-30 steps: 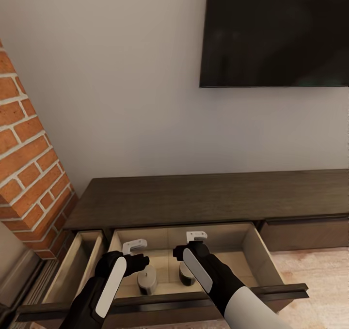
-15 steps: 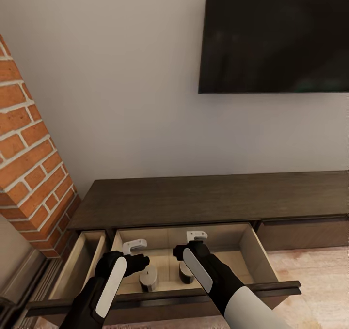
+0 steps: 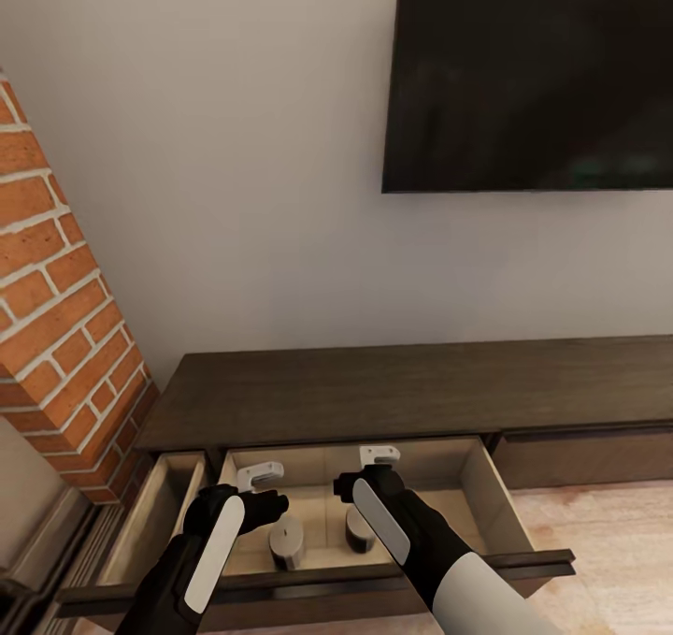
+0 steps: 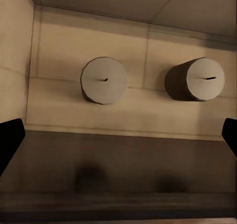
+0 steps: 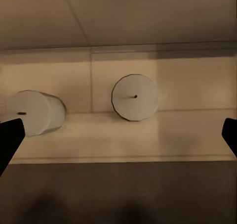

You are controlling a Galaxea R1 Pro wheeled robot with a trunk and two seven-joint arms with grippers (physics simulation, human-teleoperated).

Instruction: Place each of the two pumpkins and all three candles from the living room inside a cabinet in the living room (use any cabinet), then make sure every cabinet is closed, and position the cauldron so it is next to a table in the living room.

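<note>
The cabinet (image 3: 402, 392) runs along the wall with its middle drawer (image 3: 500, 504) pulled out. Two grey-brown candles stand on the drawer's pale floor, one (image 3: 286, 541) to the left and one (image 3: 358, 529) to the right. My left gripper (image 3: 262, 485) hangs open above the left candle (image 4: 103, 80), and the other candle (image 4: 197, 79) sits beside it. My right gripper (image 3: 377, 462) hangs open above the right candle (image 5: 135, 97), with its neighbour (image 5: 32, 112) off to the side. Both grippers are empty. The pumpkins, the third candle and the cauldron are out of view.
A second drawer (image 3: 154, 523) at the cabinet's left end also stands open, and the drawer front (image 3: 584, 457) on the right is shut. A red brick column (image 3: 56, 298) rises at the left. A dark TV (image 3: 533, 74) hangs on the wall. Pale floor (image 3: 598, 532) lies to the right.
The whole picture has shifted a little, with the TV and cabinet lower and slightly smaller, so the camera moved. Both candles stay in the drawer and both grippers stay open above them.
</note>
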